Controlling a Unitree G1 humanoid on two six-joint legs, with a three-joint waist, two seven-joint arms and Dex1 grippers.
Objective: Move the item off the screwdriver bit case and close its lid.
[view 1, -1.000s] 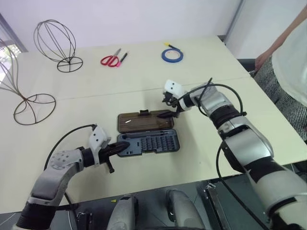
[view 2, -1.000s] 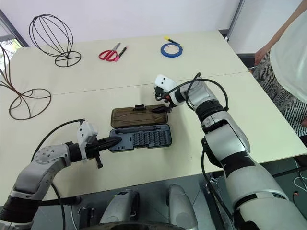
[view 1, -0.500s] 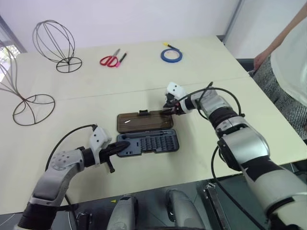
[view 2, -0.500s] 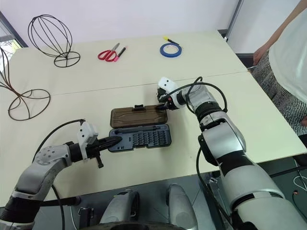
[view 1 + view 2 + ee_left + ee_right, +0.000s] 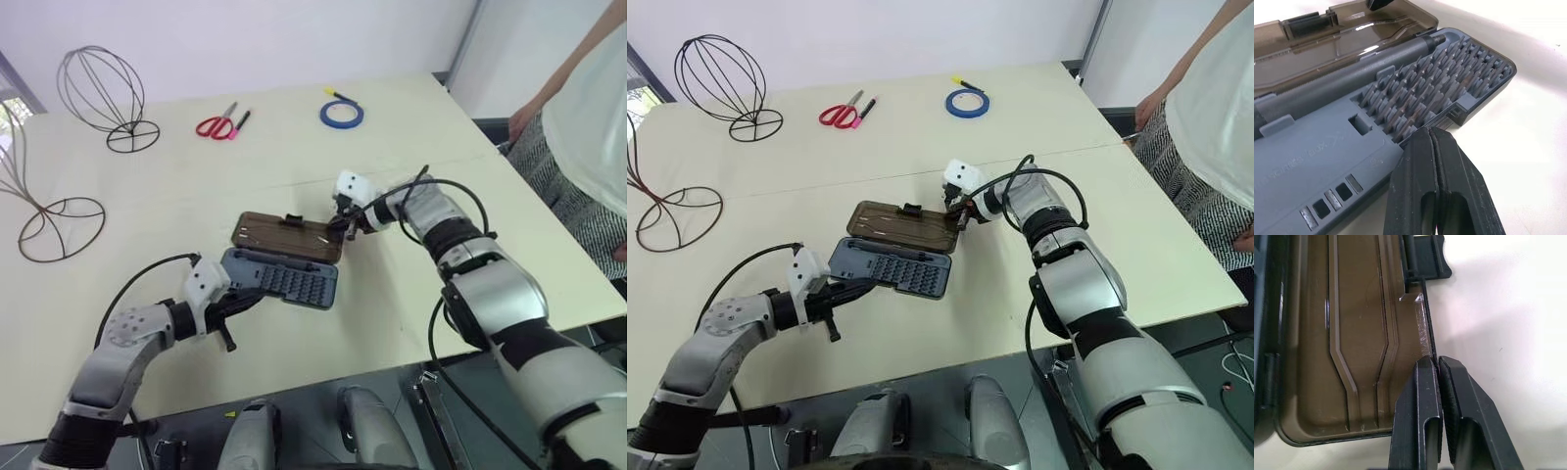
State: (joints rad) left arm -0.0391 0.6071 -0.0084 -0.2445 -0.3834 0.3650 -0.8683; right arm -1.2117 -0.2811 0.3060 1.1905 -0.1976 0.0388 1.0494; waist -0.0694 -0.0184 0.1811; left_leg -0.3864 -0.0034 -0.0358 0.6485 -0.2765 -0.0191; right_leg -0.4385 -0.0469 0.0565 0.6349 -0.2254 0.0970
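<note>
The screwdriver bit case (image 5: 279, 279) lies open near the table's front, its grey tray of bits skewed. Its brown lid (image 5: 284, 235) is hinged behind the tray. My right gripper (image 5: 336, 224) is shut on the lid's right edge; the thin rim runs between its fingers (image 5: 1422, 382). My left gripper (image 5: 255, 298) is shut with nothing in it, its tip against the tray's near edge (image 5: 1415, 139). The item (image 5: 44, 201), a tall wire frame on a ring base, stands on the table at the far left, apart from the case.
A smaller round wire cage stand (image 5: 103, 93) is at the back left. Red scissors (image 5: 216, 125), a marker (image 5: 239, 119) and a blue tape roll (image 5: 341, 114) lie along the back. A person (image 5: 588, 127) stands by the table's right side.
My right gripper has shut on the lid's edge. The case has turned askew and slid a little left. My left gripper has stayed in place.
</note>
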